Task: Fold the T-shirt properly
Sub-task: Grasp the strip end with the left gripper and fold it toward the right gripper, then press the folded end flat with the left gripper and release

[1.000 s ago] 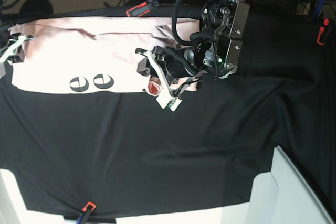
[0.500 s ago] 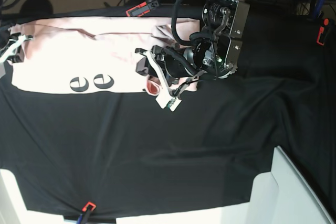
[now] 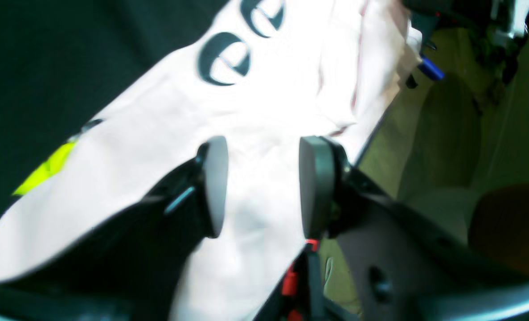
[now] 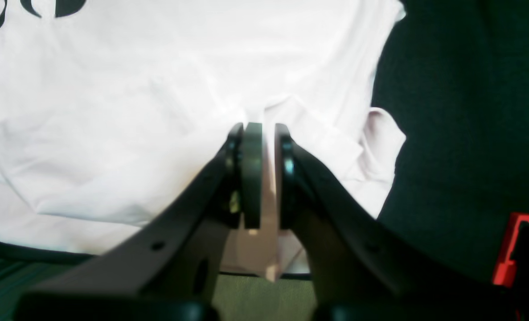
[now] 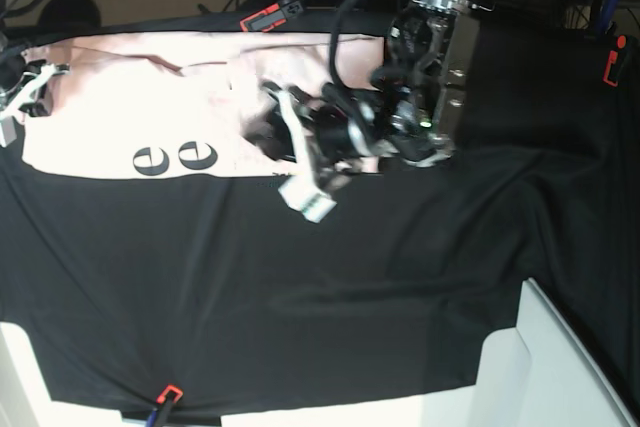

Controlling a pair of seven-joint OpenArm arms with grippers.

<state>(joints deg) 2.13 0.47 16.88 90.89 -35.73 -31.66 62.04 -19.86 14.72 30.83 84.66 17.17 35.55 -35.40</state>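
Black cloth [image 5: 330,277] covers the desk, w/ red clips at its edges, e.g. one at the near edge [image 5: 168,393]. Beyond the far edge: tan floor and cables.

T-shirt [image 5: 150,97], pale pink, lies in a long strip along the far-left part of the cloth, two black "e" letters [image 5: 175,158] near its front edge. Fabric rumpled toward the middle, where the left arm reaches in.

Left tool [image 3: 262,185] sits over the shirt's inner end, jaws apart, pink cloth showing betw. the pads [image 3: 215,185] but nothing pinched; released. A bit of yellow print [image 3: 46,169] shows at the shirt's edge in that wrist view.

Right tool [image 4: 262,176] at the shirt's far-left end, clenched on a fold of the T-shirt, fabric visible betw. the near-closed jaws.
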